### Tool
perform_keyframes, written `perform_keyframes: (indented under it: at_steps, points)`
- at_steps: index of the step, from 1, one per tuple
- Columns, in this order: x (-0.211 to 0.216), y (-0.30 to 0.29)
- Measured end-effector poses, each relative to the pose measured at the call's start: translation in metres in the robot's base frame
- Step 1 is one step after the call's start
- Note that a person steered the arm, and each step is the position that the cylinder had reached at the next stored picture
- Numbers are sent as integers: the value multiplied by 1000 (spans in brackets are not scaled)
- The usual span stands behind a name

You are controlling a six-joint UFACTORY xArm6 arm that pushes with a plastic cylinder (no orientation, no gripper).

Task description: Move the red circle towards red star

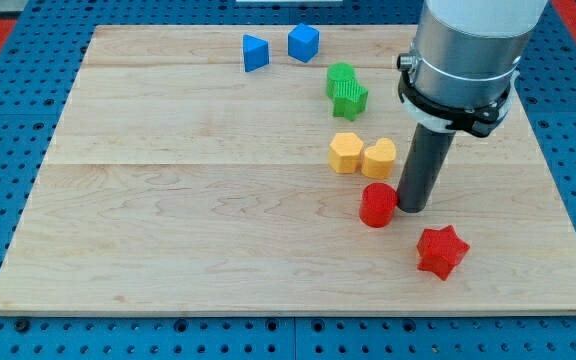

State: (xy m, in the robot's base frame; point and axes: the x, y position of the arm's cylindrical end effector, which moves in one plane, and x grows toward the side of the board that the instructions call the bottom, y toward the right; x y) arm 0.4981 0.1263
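The red star [441,251] sits below-right of my tip [411,207], which grips nothing; the red circle [377,205] touches its left, so I should circle round and push from there.

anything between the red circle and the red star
No block: in the camera view only bare board separates the red circle from the red star; my tip sits beside the circle.

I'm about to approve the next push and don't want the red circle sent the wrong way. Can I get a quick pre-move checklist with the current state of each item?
1. My tip visible on the board: ok.
2. Tip close to the red circle: ok, right beside it on the view's right.
3. Tip on the side away from the red star: not ok; it sits on roughly the star's side.
4. Path from circle to star free of blocks: ok.
5. Yellow blocks out of the way: ok, above the circle.
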Motion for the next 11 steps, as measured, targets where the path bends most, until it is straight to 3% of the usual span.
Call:
perform_keyframes:
  at_steps: [4,5,6,7,8,9,11]
  points:
    - [-21,-115]
    - [-6,-149]
    - [13,-115]
    - [-6,-120]
    - [9,-110]
    - [61,-93]
    - [18,-143]
